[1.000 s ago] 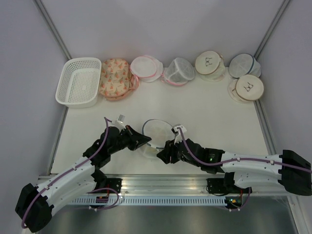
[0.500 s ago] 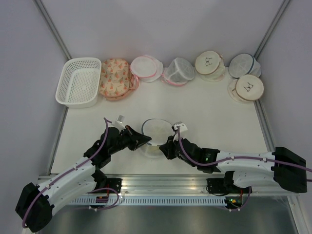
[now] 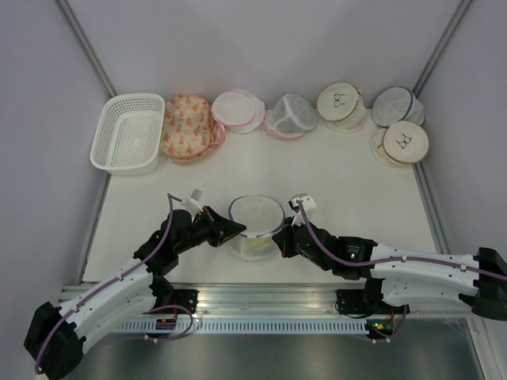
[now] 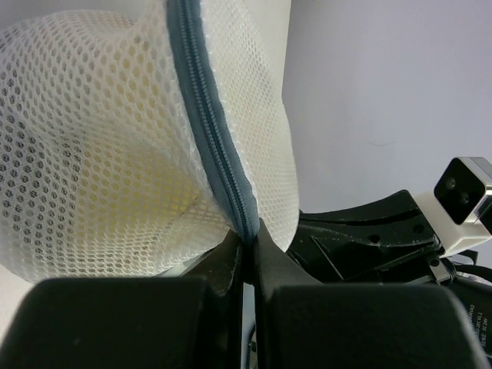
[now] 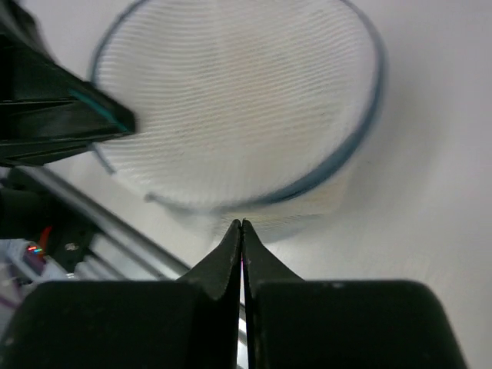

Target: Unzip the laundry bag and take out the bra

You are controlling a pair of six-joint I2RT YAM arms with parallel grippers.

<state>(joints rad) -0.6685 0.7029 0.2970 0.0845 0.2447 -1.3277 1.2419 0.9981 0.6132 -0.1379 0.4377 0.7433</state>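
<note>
Left gripper (image 3: 236,230) is pinching the dark blue zip rim (image 4: 209,134) of the laundry bag (image 3: 255,215) from the bag's left side, its jaws pressed almost together on the tape (white mesh is bulging above them). Right gripper (image 3: 285,237) is sitting against the bag's right side, jaws fully together just under the rim. That view is blurring, so I cannot tell whether anything is caught between them. The bag is standing on the table (image 3: 341,182) near the arm bases, between both grippers.
</note>
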